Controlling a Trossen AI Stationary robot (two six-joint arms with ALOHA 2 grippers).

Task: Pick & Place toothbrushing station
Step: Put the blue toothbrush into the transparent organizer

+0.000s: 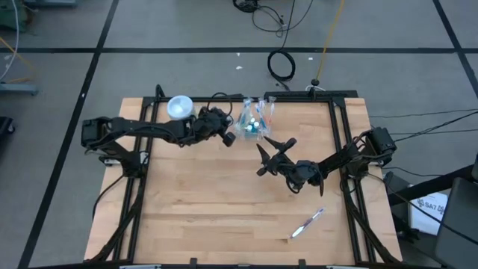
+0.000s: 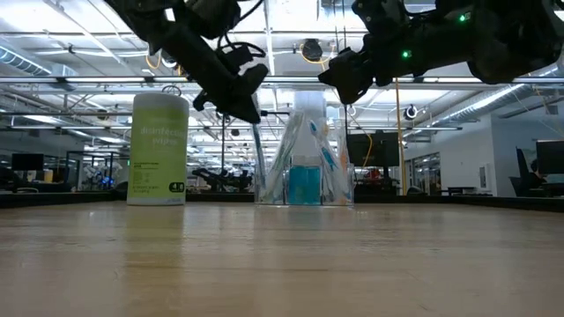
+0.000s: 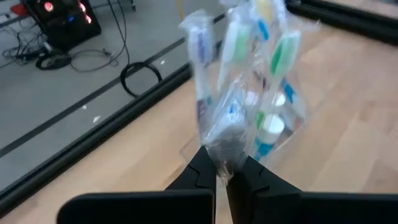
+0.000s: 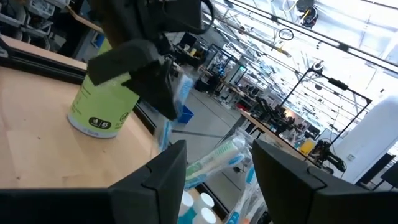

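A clear plastic cup [image 1: 252,123] [image 2: 304,180] full of wrapped toothbrushes and small blue white-capped tubes stands at the table's far edge. My left gripper [image 3: 222,175] [image 1: 230,131] reaches it from the left and is shut on one clear-wrapped toothbrush [image 3: 200,74]. My right gripper [image 1: 273,149] [image 4: 214,180] hovers open just on the near side of the cup, above the table, with nothing between its fingers. Another toothbrush [image 1: 308,223] lies flat on the table near the front right. My left gripper pinches the wrapped toothbrush between its two fingertips, on the crumpled wrapper around its handle [image 3: 225,149]. The fingers slant down from the table's left. The brush's head end [image 3: 199,43] stands up beyond the fingers, beside the cup's other brushes. Whether its lower end is clear of the cup I cannot tell.
A green canister with a pale blue lid [image 1: 179,107] [image 2: 159,148] stands at the far edge, left of the cup and close to my left arm. Black frame rails [image 1: 340,134] run along the table's sides. Bare wood [image 1: 209,202] lies in the middle and front.
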